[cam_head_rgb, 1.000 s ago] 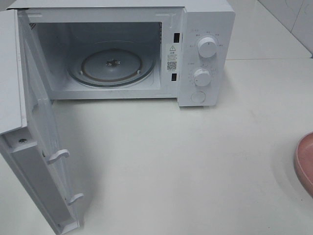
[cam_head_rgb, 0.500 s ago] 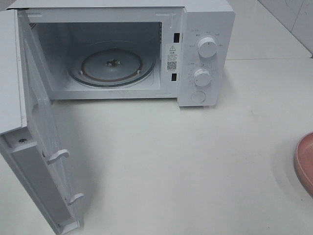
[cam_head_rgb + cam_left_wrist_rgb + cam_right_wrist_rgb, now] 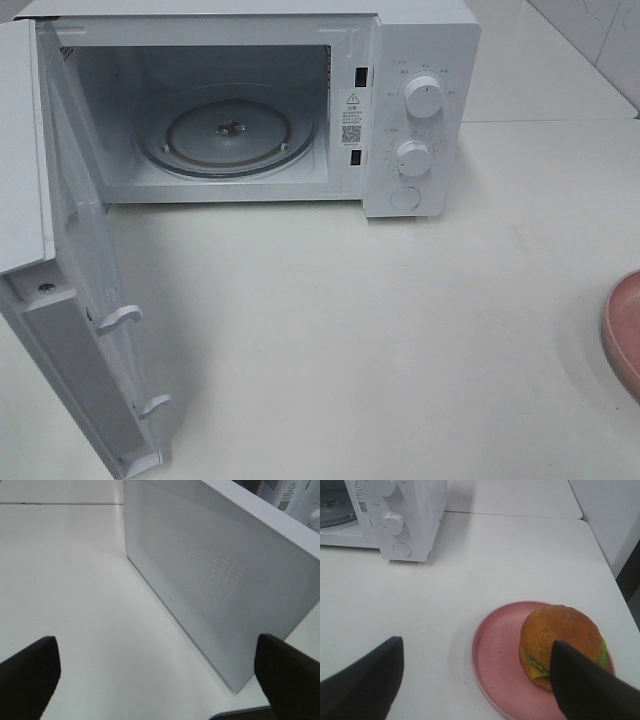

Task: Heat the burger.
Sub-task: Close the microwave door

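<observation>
Right gripper (image 3: 475,680) low over the white counter (image 3: 520,555), jaws spread wide and empty, with the burger (image 3: 560,642) just ahead on the pink plate (image 3: 492,667), sitting toward the plate's far-right side. Left gripper (image 3: 157,672) likewise wide apart, holding nothing, facing the outer face of the swung-open door (image 3: 210,575). Farther back, microwave (image 3: 420,40) with cavity exposed, glass turntable (image 3: 228,135) bare, two knobs (image 3: 423,97) on its panel.

High: we looked down into the open white microwave oven (image 3: 300,110) | left wrist: close by its door | right wrist: shared its dial panel.
</observation>
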Motion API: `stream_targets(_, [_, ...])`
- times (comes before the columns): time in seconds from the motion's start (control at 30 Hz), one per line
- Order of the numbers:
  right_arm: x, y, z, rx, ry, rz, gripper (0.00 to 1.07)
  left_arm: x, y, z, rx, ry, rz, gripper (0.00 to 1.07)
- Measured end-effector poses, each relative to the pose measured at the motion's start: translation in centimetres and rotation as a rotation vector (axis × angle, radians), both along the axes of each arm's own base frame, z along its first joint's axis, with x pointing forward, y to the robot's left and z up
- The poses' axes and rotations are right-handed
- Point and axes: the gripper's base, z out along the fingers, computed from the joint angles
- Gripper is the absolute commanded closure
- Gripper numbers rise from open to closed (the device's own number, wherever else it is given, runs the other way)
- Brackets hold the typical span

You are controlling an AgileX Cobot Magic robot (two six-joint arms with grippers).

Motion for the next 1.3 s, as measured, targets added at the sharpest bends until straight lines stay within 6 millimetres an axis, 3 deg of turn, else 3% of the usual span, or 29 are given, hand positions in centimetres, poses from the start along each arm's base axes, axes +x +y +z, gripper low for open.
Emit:
stream_targets(0.27, [0.0, 0.0, 0.0, 0.000, 0.000, 0.000, 0.32, 0.0, 0.0, 0.0, 0.000, 0.000, 0.000, 0.09])
stream_targets(0.5, [0.0, 0.0, 0.0, 0.000, 0.000, 0.000, 0.32, 0.1, -0.1, 0.7, -0.057, -0.043, 0.018, 0.23])
stream_targets(0.93, [0.0, 0.0, 0.0, 0.000, 0.000, 0.000, 0.33, 3.9, -0.4, 0.8, -0.050, 0.138, 0.031, 0.63])
stream_targets(0.97, [0.0, 0.0, 0.0, 0.000, 0.000, 0.000, 0.33, 4.6, -0.4, 1.0, -0.052, 0.138, 0.036, 0.72])
stream_targets(1.03, [0.0, 0.0, 0.0, 0.000, 0.000, 0.000, 0.33, 5.0, -0.4, 1.0, -0.054, 0.137, 0.038, 0.77])
stream_targets(1.07, [0.0, 0.0, 0.0, 0.000, 0.000, 0.000, 0.33, 5.9, -0.4, 1.2, -0.056, 0.123, 0.045, 0.89])
stream_targets(1.1, [0.0, 0.0, 0.0, 0.000, 0.000, 0.000, 0.33, 5.9, -0.4, 1.2, -0.056, 0.123, 0.045, 0.89])
stream_targets(1.13, [0.0, 0.0, 0.0, 0.000, 0.000, 0.000, 0.33, 6.6, -0.4, 1.4, -0.051, 0.108, 0.054, 0.98])
stream_targets(1.23, [0.0, 0.0, 0.0, 0.000, 0.000, 0.000, 0.33, 7.9, -0.3, 1.6, -0.028, 0.089, 0.070, 1.07])
stream_targets(1.3, [0.0, 0.0, 0.0, 0.000, 0.000, 0.000, 0.33, 8.7, -0.2, 1.6, -0.013, 0.085, 0.078, 1.07])
